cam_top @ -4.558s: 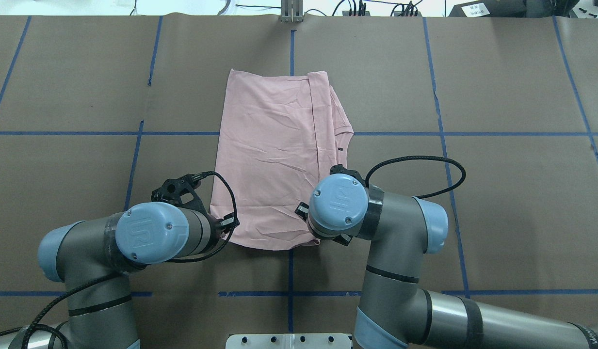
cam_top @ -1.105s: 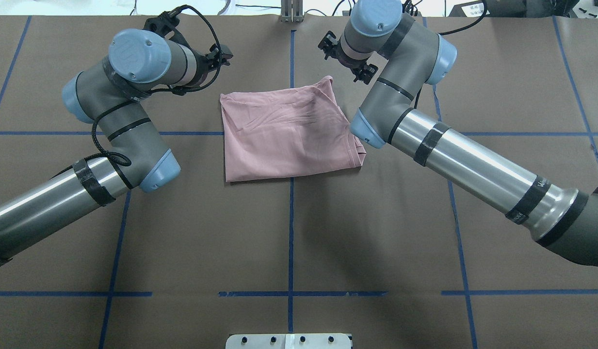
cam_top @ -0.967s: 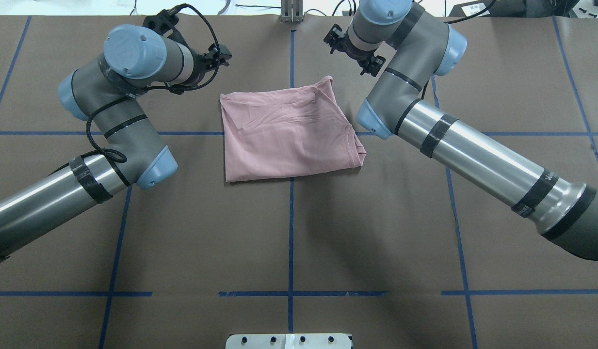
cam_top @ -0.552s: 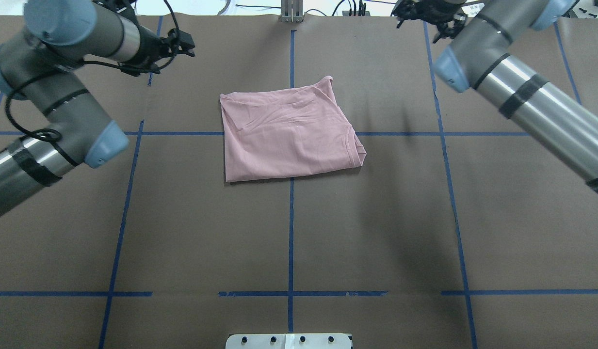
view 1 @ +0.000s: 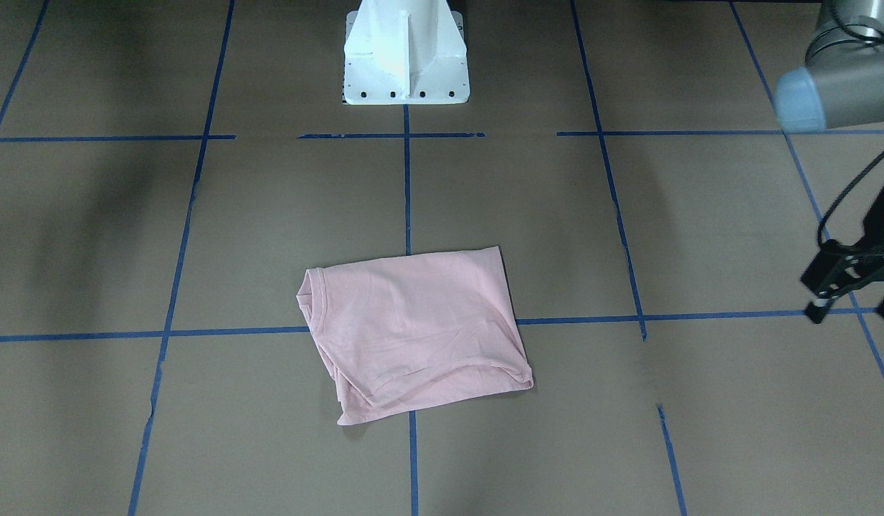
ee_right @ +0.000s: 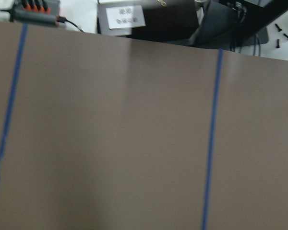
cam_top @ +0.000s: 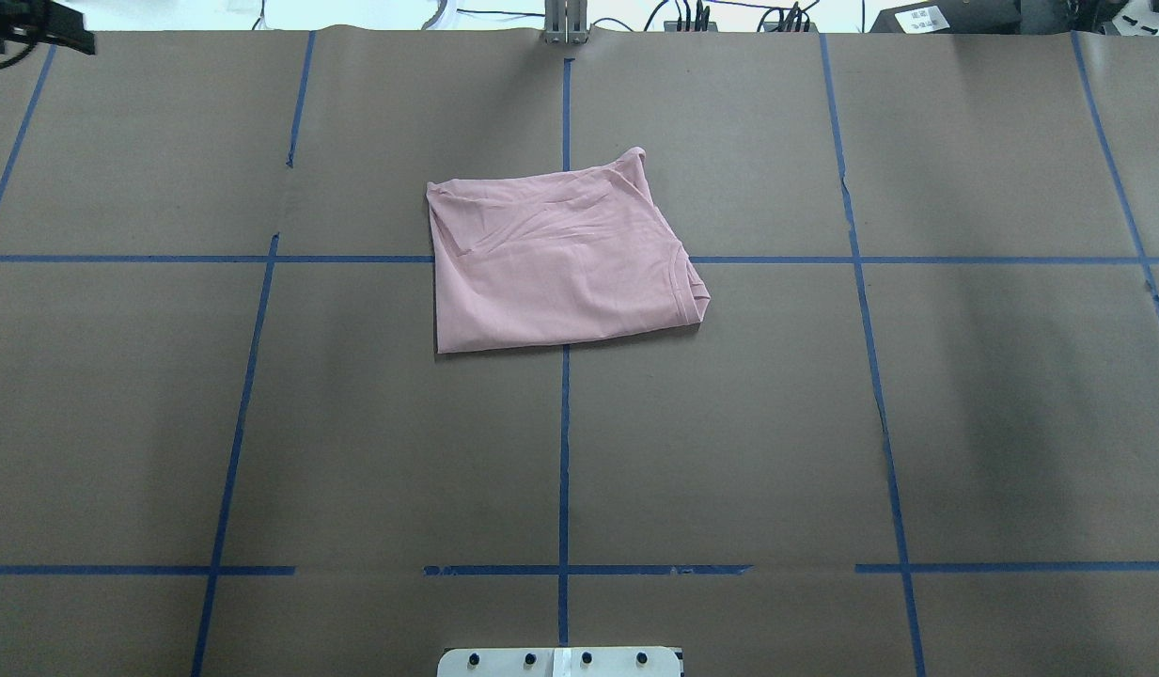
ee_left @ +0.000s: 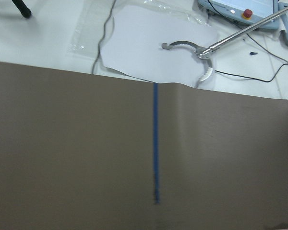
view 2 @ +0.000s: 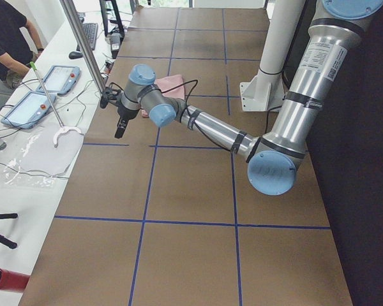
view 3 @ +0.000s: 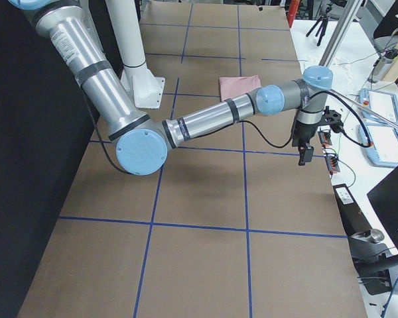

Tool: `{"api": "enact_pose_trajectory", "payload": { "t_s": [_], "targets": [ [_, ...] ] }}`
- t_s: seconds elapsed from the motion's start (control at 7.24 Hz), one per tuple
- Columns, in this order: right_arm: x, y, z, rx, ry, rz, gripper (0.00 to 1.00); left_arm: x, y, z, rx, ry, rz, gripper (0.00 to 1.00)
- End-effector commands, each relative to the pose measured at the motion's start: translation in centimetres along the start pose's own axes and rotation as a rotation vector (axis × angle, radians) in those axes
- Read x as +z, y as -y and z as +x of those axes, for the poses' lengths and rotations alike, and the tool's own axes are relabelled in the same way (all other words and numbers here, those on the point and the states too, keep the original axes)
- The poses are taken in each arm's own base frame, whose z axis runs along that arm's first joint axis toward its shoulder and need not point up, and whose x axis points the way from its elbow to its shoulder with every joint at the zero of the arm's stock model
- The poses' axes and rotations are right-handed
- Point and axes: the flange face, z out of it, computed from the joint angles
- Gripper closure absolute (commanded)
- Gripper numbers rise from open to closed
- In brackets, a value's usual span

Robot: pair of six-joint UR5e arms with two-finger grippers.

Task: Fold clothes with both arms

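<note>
Pink T-shirt (cam_top: 560, 263) is being left folded, well apart from both withdrawn grippers. Both grippers are being held spread and empty. Folding is judged done.

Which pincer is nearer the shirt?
Left, probably: left pincer hangs out to the shirt's left, just inside the overhead view; right pincer hangs out to its right, outside that view.

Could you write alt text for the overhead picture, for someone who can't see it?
A pale pink T-shirt, folded into a rough rectangle, lies flat on a brown table crossed by blue tape lines, above the middle of the view. No robot arm is over it.
</note>
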Motion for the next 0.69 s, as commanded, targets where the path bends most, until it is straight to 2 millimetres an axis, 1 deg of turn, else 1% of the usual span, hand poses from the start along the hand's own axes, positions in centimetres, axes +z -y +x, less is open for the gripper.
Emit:
{"api": "enact_pose_trajectory", "payload": {
  "t_s": [0.0,0.14,0.28,0.41,0.55],
  "targets": [
    [-1.8,-7.5,13.8,-0.079,0.027,-0.102,0.00,-3.3,-1.1,-11.3,0.255,0.107,-0.099,0.00],
    [-2.9,-11.3,15.7,-0.058,0.079,-0.133,0.00,-3.8,-3.9,-14.7,0.368,0.009,-0.153,0.00],
    [-2.4,-16.6,14.4,-0.084,0.126,-0.105,0.00,-3.4,-7.3,-17.0,0.380,-0.068,-0.197,0.00],
    [-2.5,-17.8,11.7,-0.153,0.120,-0.054,0.00,-3.1,-10.7,-18.2,0.369,-0.112,-0.214,0.00],
    [-0.1,-19.8,12.5,-0.158,0.121,-0.073,0.00,-2.8,-11.3,-18.7,0.372,-0.101,-0.204,0.00]
  ]
}}
